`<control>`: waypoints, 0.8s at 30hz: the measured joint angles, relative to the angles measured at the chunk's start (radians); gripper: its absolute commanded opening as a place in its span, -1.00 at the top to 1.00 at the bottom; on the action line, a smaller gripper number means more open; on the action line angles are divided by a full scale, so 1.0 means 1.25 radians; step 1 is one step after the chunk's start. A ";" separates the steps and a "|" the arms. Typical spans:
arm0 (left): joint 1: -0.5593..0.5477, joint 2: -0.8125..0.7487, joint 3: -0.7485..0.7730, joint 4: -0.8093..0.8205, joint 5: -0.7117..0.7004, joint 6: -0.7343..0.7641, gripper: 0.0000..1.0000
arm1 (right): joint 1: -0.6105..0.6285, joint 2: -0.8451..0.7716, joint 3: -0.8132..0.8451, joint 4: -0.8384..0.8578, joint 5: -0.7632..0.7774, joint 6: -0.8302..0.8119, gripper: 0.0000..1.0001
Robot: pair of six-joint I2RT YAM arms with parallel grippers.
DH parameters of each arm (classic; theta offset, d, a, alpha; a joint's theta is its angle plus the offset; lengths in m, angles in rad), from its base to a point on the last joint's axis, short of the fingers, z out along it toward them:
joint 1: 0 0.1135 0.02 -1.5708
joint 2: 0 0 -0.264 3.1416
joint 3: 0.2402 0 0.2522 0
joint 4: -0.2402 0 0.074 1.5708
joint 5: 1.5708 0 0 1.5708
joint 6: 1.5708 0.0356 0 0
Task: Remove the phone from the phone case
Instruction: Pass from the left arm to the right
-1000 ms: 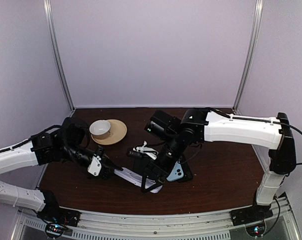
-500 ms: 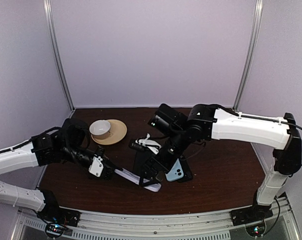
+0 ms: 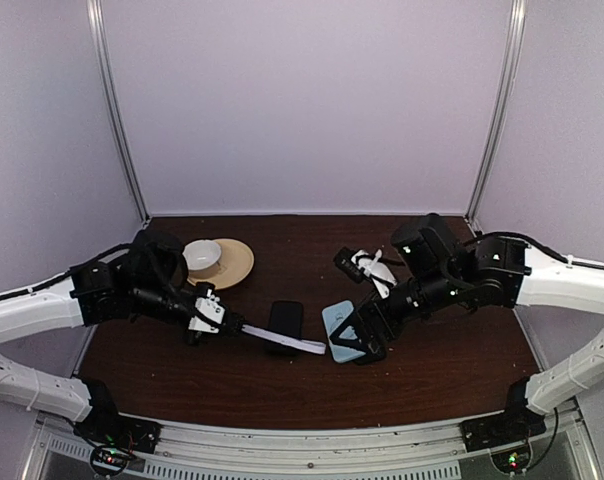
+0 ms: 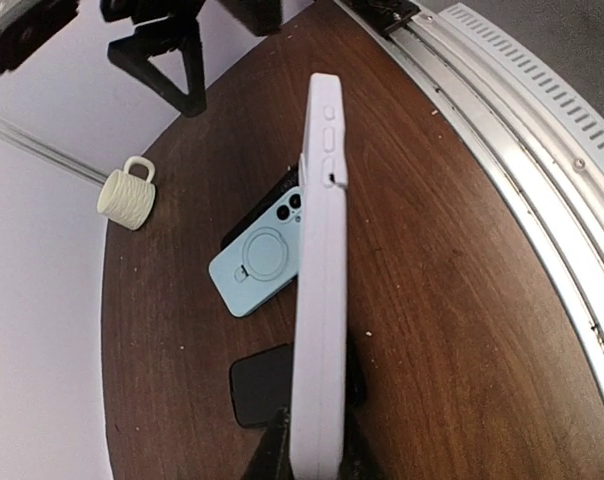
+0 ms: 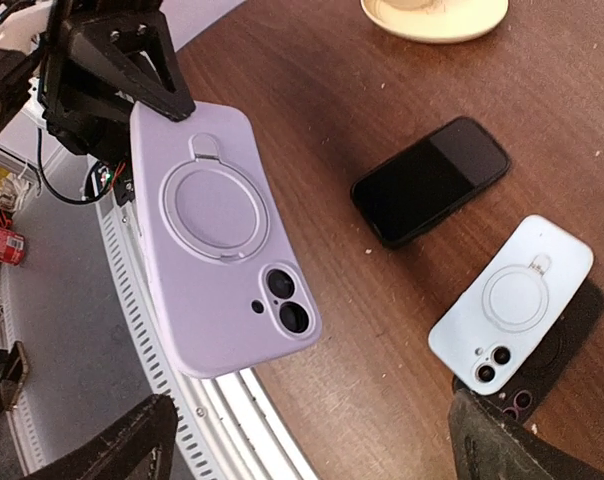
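Lilac case (image 5: 217,240) is up off the table (image 3: 432,385), low centre of the overhead view, clamped at one end in the left pincer (image 3: 227,328). Black phone (image 3: 285,322) lies flat on the wood just above it in the frame, but the lilac case still has its phone in it, so the job isn't done. Right pincer (image 3: 360,338) hangs spread wide and empty over a pale blue case (image 3: 334,322). Next, I reckon: grip the lilac one with the right pincer too.

Nothing readable anywhere. Red can-like thing (image 5: 2,245) past near edge of desk (image 5: 382,100), seen in right wrist view: print too blurred to make out. Backs of lilac phone case (image 5: 217,235) and pale blue case (image 5: 512,310): no legible lettering.
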 measured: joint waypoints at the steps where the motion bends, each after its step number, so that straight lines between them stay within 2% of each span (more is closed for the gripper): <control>1: 0.000 0.010 0.008 0.002 -0.001 -0.024 1.00 | 0.003 -0.018 -0.024 0.025 0.012 -0.012 -0.99; 13: 0.035 0.041 0.029 0.056 0.061 -0.240 1.00 | 0.027 -0.159 -0.379 0.470 0.037 -0.276 -0.96; 19: 0.058 0.038 0.026 0.127 0.128 -0.343 1.00 | 0.031 -0.133 -0.383 0.605 0.000 -0.385 -0.57; 24: 0.072 0.023 0.004 0.211 0.184 -0.423 1.00 | 0.034 -0.076 -0.368 0.696 -0.002 -0.407 -0.29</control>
